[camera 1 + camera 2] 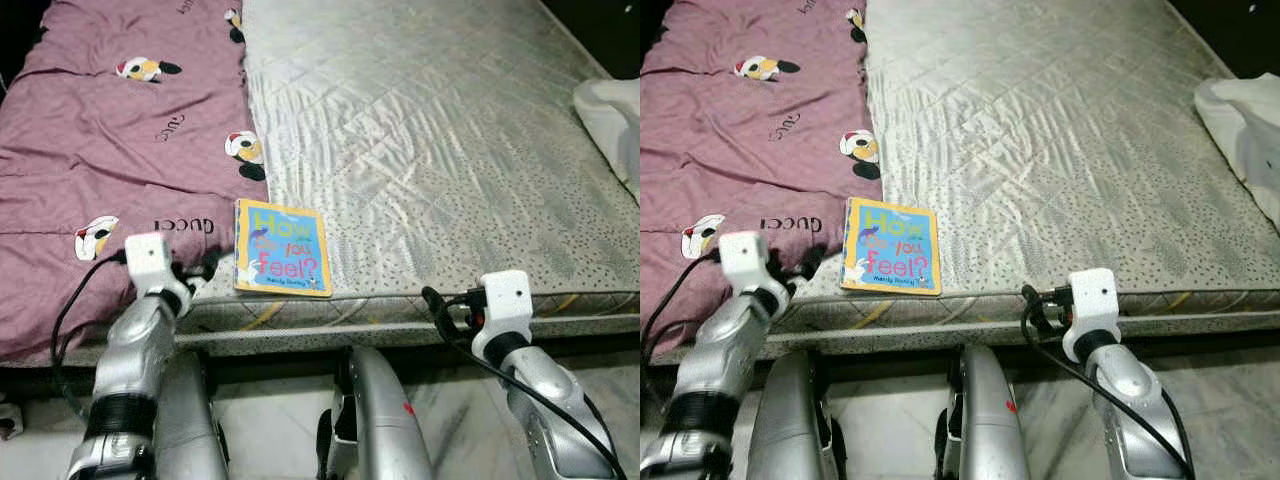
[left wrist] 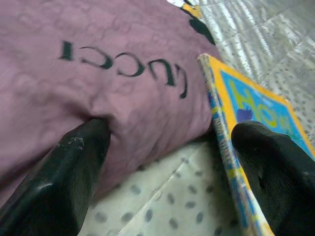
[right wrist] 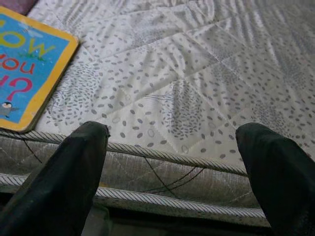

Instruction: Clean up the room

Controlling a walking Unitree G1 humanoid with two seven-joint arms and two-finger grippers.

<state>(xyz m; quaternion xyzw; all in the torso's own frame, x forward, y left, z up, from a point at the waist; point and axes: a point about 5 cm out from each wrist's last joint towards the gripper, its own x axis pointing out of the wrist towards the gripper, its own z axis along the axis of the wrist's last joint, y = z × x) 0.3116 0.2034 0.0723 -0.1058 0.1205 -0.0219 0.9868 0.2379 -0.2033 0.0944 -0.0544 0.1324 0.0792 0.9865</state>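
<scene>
Right, a yellow-bordered blue book (image 1: 283, 248) lies flat on the mattress (image 1: 440, 150), long axis twelve-to-six; left gripper (image 2: 167, 162) and right gripper (image 3: 172, 147) gape wide.

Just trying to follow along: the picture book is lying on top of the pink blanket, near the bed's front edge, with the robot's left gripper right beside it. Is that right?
Not quite. The book lies on the bare grey mattress, right beside the pink blanket, not on it, as the left eye view shows. It is near the front edge, with the left gripper beside it.
</scene>
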